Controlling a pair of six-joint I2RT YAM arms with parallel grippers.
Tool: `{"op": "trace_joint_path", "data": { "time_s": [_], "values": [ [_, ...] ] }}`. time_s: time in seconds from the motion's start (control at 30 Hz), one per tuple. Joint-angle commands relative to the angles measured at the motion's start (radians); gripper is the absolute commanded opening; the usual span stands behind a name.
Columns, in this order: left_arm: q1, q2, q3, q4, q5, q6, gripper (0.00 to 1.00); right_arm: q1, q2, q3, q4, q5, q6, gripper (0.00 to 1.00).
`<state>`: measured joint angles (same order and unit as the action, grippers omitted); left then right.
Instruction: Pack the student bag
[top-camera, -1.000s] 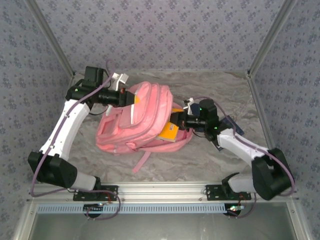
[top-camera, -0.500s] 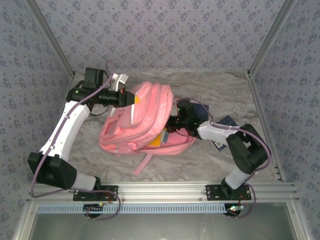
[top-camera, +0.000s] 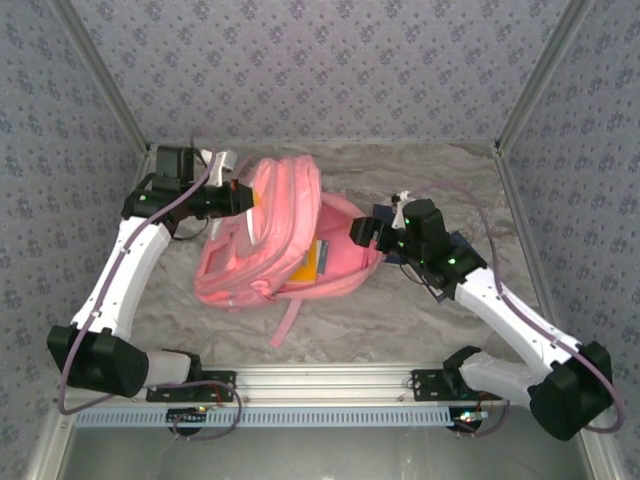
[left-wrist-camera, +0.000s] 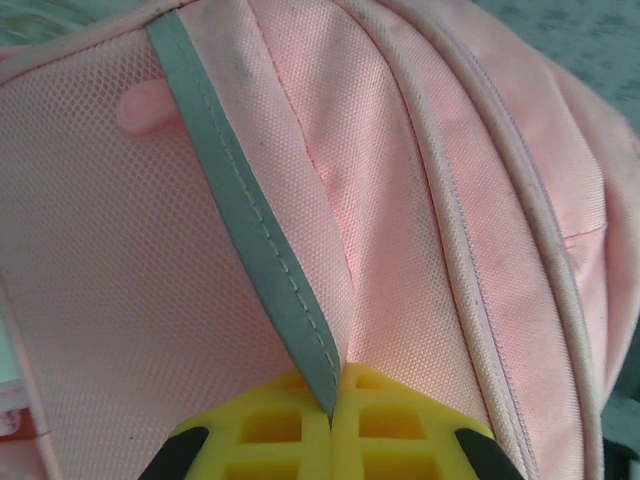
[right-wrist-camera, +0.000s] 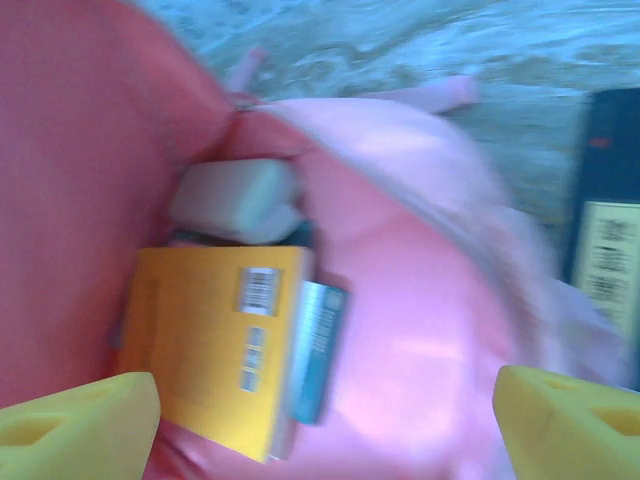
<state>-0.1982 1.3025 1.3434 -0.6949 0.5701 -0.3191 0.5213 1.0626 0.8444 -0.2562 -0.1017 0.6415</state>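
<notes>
Backpack (top-camera: 265, 255), large, of soft pink fabric, lies near the middle of the marbled grey table (top-camera: 420, 310), with its upper flap raised and its main opening turned toward the right arm. Left end effector (top-camera: 243, 194) is at the bag's far upper left edge. The wrist view shows its yellow fingers (left-wrist-camera: 400, 420) closed on the pink fabric, pinching a grey reflective strip (left-wrist-camera: 250, 230). Right end effector (top-camera: 364, 232) stands just beside the bag's open mouth, its yellow fingers (right-wrist-camera: 80, 420) spread wide with nothing gripped between them. Inside the bag's opening are a yellow-orange book with barcode labels (right-wrist-camera: 215, 340), a thin blue book (right-wrist-camera: 318, 345) against one long edge of it, and a pale grey-white block (right-wrist-camera: 235, 198) deeper in the bag. A dark flat item with a pale label (right-wrist-camera: 608, 240) lies on the table, right of the bag. A pink strap (top-camera: 288, 320) trails from the bag toward the arm bases.
</notes>
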Motion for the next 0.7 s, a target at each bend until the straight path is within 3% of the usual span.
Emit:
{"op": "trace_joint_path", "data": {
  "time_s": [0.0, 0.13, 0.27, 0.33, 0.47, 0.67],
  "values": [
    [0.020, -0.037, -0.023, 0.037, -0.265, 0.023, 0.00, -0.059, -0.019, -0.013, -0.212, 0.156, -0.041, 0.88],
    [-0.009, -0.028, -0.036, 0.047, -0.325, 0.023, 0.00, -0.143, 0.011, -0.010, -0.278, 0.184, -0.024, 0.91],
    [-0.089, 0.009, -0.061, 0.075, -0.342, 0.016, 0.00, -0.166, 0.135, 0.078, -0.430, 0.434, 0.084, 0.89],
    [-0.128, 0.026, -0.086, 0.108, -0.318, -0.004, 0.00, -0.187, 0.259, 0.182, -0.580, 0.541, 0.196, 0.81],
    [-0.168, 0.038, -0.138, 0.183, -0.229, -0.047, 0.00, -0.232, 0.474, 0.338, -0.735, 0.577, 0.263, 0.72],
    [-0.197, 0.000, -0.201, 0.236, -0.188, -0.043, 0.00, -0.295, 0.605, 0.403, -0.641, 0.432, 0.277, 0.89]
  ]
}}
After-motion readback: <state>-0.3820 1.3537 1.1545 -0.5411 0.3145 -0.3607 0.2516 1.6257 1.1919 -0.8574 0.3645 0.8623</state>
